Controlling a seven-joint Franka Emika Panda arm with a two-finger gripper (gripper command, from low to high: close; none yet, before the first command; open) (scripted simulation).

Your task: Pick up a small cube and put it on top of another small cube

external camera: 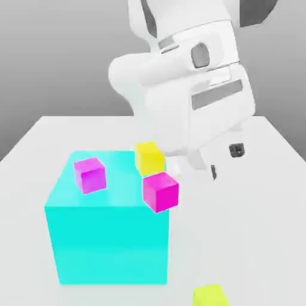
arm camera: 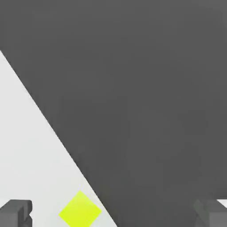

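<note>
No writing, brand or label readable on any surface.

Table (external camera: 60,134): flat, matte, pale grey-white, plain.

Cyan cube (external camera: 107,239): large, smooth, evenly coloured, sharp edges, sitting on the table. From its centre in the exterior view:
- magenta cube A (external camera: 90,175), small, smooth, at about 11 o'clock, resting on the cyan top face;
- magenta cube B (external camera: 160,191), same size and finish, at about 2 o'clock, over the top right corner of the big cube; whether it rests on the edge or stands off it, cannot tell;
- golden cube (external camera: 149,157), small, warm yellow, at about 12–1 o'clock, by the far edge of the top, just beside magenta cube B.

Lime cube (external camera: 210,296): small, plain, greenish yellow, on the table at about 4 o'clock from the cyan cube, well apart from it, cut by the exterior view's lower edge. In the hand view the lime cube (arm camera: 80,210) shows as a diamond on the pale table near the table's edge, between the two dark fingertips (arm camera: 15,213).

Arm (external camera: 185,77): glossy white shells, rounded. Gripper (arm camera: 117,215): fingers stand wide apart, nothing between them touched or held.
</note>
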